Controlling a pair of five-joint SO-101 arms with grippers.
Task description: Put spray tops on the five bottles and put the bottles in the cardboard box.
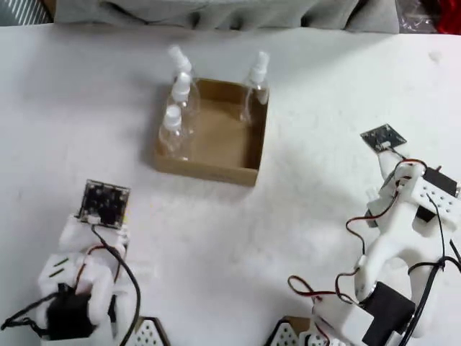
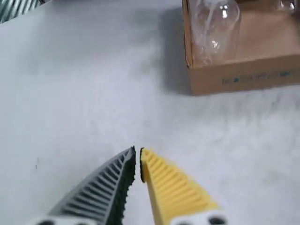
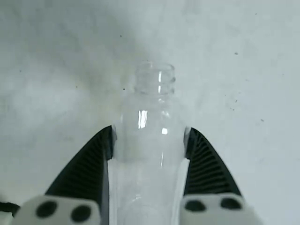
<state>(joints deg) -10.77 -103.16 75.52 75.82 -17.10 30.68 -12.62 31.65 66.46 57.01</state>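
Showing a bare threaded neck, the clear bottle (image 3: 149,140) sat clamped between the right arm's fingers (image 3: 91,164) over the bench (image 3: 51,51), well apart from the cardboard box (image 1: 209,170). Four capped bottles (image 1: 181,92) stood inside the box, three along one wall and one in the opposite far corner. The left arm's fingers (image 2: 164,183) were pressed together, tips meeting.

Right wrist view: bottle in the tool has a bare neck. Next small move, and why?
Probably hold the bottle steady in the right tool and open the shut, empty left tool, ready to cap it: the threaded neck is bare, so the bottle isn't ready for the cardboard box.
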